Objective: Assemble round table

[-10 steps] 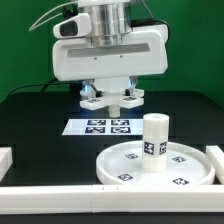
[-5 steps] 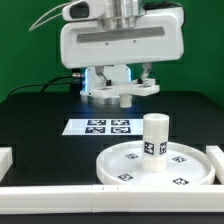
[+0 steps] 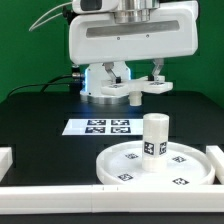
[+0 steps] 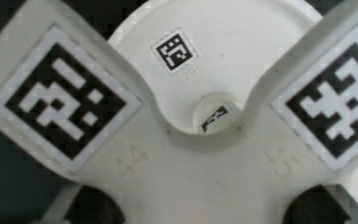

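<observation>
The large rimmed disc point(image 3: 120, 165) lies at the front of the exterior view's right, with the short cylindrical post point(image 3: 154, 140) standing upright on its middle. My gripper point(image 3: 133, 82) is shut on the flat lobed cross piece point(image 3: 122, 92) and holds it in the air, behind and above the disc and a little to the exterior view's left of the post. In the wrist view the cross piece point(image 4: 176, 170) fills the picture, with two tagged lobes. Between the lobes part of the disc point(image 4: 229, 35) shows below. The gripper point(image 4: 197, 205) grips the piece's middle.
The marker board point(image 3: 105, 126) lies flat on the black table under the gripper. White rails run along the front point(image 3: 40, 198) and stand at the exterior view's left point(image 3: 5, 157) and right point(image 3: 216, 155). Cables hang behind the arm.
My gripper has risen and moved to the exterior view's right with the cross piece in it. The disc and post have not moved.
</observation>
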Action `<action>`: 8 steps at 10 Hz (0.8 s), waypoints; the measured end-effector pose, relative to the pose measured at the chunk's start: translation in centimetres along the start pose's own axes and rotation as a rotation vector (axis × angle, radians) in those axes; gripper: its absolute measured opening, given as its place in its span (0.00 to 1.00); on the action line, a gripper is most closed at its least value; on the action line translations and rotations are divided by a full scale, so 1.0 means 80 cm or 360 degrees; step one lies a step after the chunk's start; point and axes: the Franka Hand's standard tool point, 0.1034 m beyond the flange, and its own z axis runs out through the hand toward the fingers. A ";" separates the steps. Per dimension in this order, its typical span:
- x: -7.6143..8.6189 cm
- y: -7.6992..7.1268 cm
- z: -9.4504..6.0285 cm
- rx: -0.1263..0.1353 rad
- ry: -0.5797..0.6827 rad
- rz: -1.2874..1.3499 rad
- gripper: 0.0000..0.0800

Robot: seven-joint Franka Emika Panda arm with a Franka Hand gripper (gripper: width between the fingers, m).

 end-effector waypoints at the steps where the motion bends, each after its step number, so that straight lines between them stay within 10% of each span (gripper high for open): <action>1: 0.009 -0.010 -0.002 -0.0030 -0.0003 -0.0063 0.56; 8: 0.031 -0.032 0.021 -0.0040 -0.0055 -0.0110 0.56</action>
